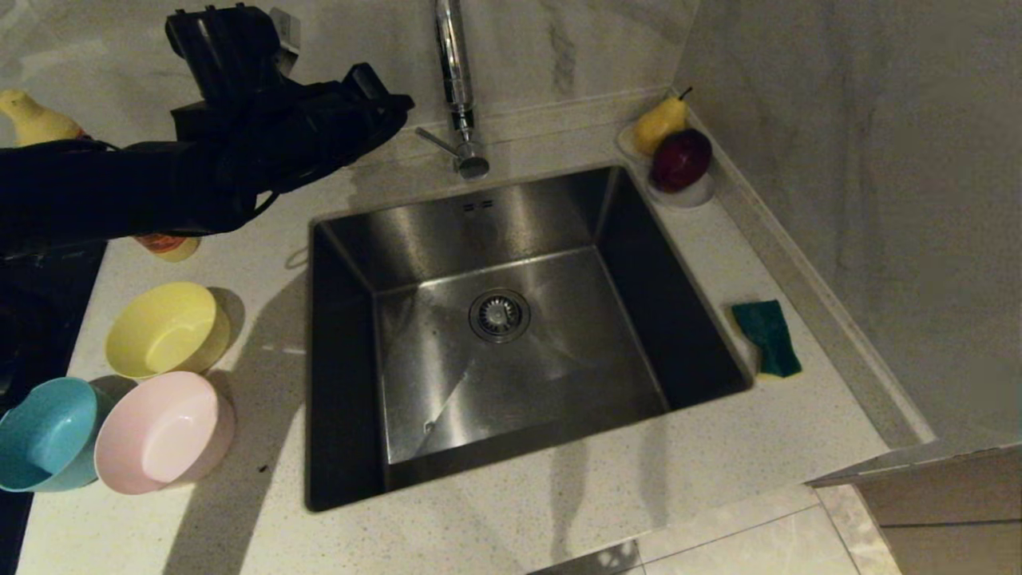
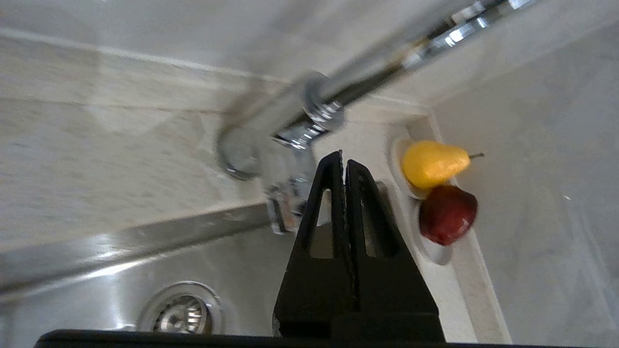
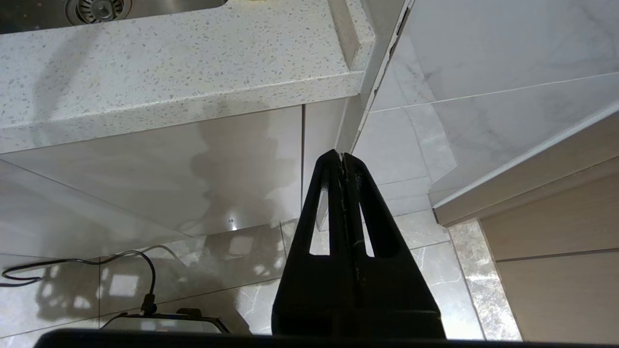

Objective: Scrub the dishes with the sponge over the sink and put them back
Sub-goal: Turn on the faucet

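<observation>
Left gripper (image 1: 395,104) was raised above the counter (image 1: 263,495) to the left of the tap (image 1: 455,88), jaws pressed together, holding nothing. In its wrist view the fingertips (image 2: 344,162) pointed toward the tap base, with the pear (image 2: 433,163) and a dark red fruit, probably an apple (image 2: 447,214), beyond on a white dish (image 1: 687,196).

Right gripper (image 3: 342,157) hung just past the counter's front edge, above counter height, jaws pressed together, empty.

Sink (image 1: 343,383) held nothing but its drain strainer (image 1: 499,315). Sponge (image 1: 768,337) lay green face up on the counter just right of the sink. Yellow bowl (image 1: 166,329), pink bowl (image 1: 162,431) and blue bowl (image 1: 48,434) sat clustered left of the sink, pink and blue touching.
</observation>
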Controlling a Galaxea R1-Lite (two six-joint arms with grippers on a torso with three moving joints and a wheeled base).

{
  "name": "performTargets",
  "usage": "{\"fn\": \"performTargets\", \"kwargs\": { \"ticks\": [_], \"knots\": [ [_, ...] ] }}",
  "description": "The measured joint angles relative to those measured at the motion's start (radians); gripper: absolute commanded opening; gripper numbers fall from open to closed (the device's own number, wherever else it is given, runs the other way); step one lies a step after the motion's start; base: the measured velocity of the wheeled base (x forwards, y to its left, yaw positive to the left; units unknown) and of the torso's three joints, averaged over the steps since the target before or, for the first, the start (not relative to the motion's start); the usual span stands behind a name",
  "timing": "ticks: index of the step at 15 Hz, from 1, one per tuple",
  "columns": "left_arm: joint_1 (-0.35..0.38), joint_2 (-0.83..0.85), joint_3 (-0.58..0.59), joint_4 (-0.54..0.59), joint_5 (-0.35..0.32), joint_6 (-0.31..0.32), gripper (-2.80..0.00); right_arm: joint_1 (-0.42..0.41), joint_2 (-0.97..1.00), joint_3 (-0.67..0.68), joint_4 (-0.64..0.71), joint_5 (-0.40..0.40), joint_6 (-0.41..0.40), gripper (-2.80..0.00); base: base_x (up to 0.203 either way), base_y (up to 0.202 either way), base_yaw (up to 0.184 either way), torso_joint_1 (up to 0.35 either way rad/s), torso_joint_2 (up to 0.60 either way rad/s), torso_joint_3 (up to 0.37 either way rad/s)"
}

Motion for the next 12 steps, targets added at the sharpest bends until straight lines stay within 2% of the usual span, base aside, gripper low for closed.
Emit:
{"fn": "performTargets", "kwargs": {
  "ticks": [12],
  "knots": [
    [-0.008,0.061,-0.002,-0.025,0.006,0.011,-2.80,0.000,0.000,0.000,0.000,0.000,0.000,-2.80,0.000,0.000,0.000,0.000,0.00,0.000]
  ]
}}
